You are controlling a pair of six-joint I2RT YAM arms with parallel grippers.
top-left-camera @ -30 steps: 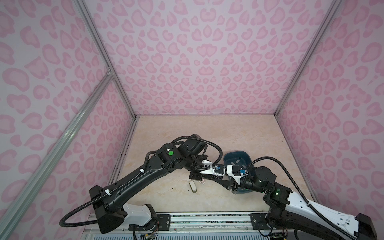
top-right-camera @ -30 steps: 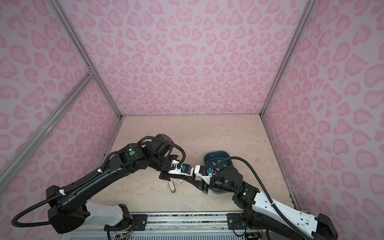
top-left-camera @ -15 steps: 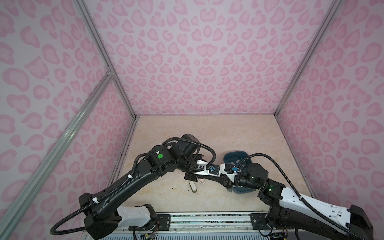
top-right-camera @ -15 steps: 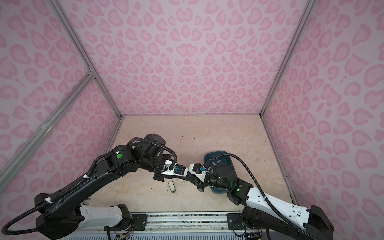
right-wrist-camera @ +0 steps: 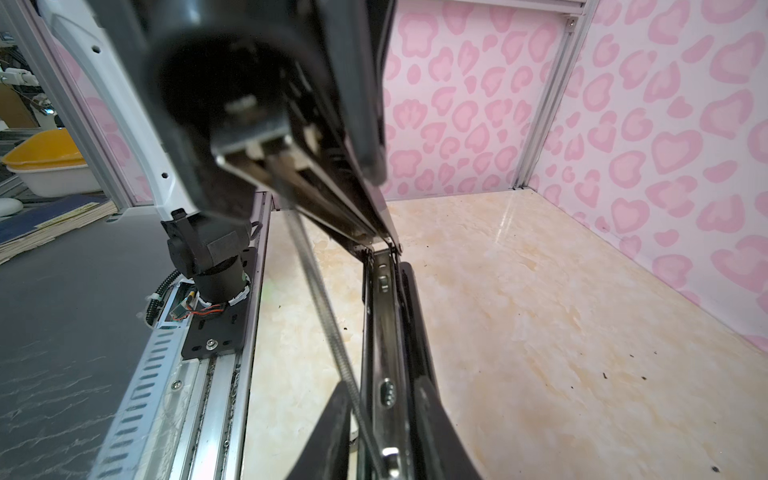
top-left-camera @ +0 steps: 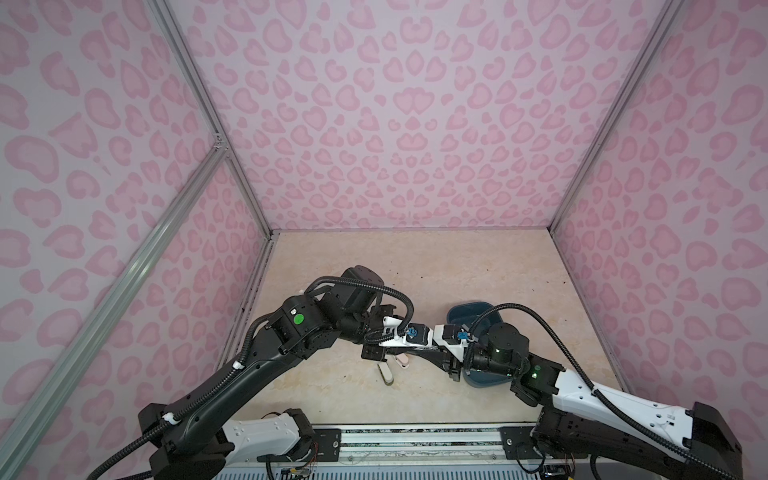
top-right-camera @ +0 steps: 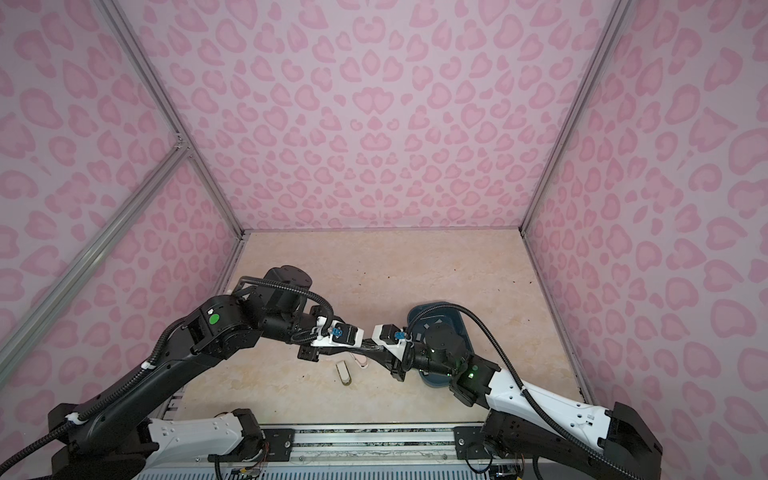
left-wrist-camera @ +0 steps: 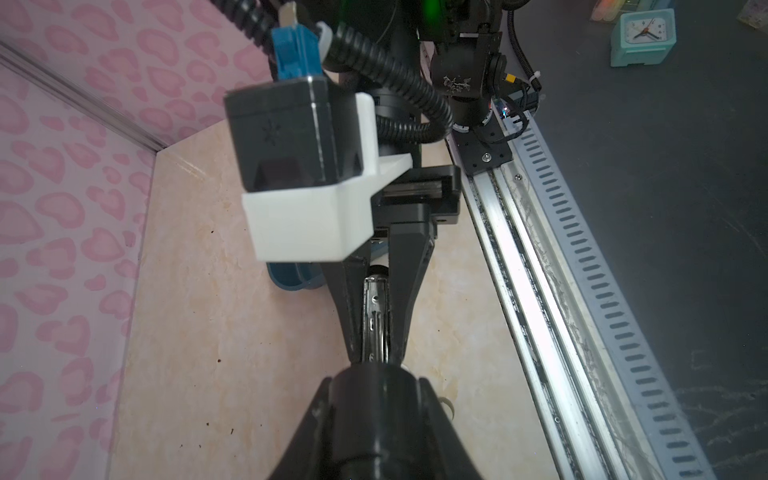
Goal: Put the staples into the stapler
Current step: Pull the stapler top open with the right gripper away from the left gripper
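1. Steel and black plastic hang in mid-air. The long black stapler with its bare steel rail (right-wrist-camera: 382,299) is hinged open above the near middle of the beige marble-look tabletop (top-left-camera: 415,266), with one half in each gripper.
2. Your left gripper (left-wrist-camera: 374,376) is clenched on the stapler's upper half. Your right gripper (right-wrist-camera: 382,399) grasps the rail half, with a finger on either side.
3. No staples show in the rail, and they cannot be made out for certain anywhere. The likely place is the dark blue plastic tray (top-left-camera: 469,309) at the right, which is largely hidden under your right arm.
4. Risk: the thin coiled pusher spring (right-wrist-camera: 320,291) stretches across the open hinge. If you spread the halves wider, it could overstretch or whip back.
5. Risk: freeing either gripper to fetch staples leaves a single narrow grip. The stapler may then swing, snap shut or drop.
6. Risk: your wrists are almost touching, so a small twist could knock the two cameras together.
7. Room: a small cream stapler (top-left-camera: 387,375) and a small pink stapler (top-left-camera: 402,361) lie just below, and lowering would strike them. The far half of the tabletop is open. The aluminium rail (top-left-camera: 415,434) bounds the near edge, and the pink heart-patterned walls (top-left-camera: 665,291) close in at left and right.
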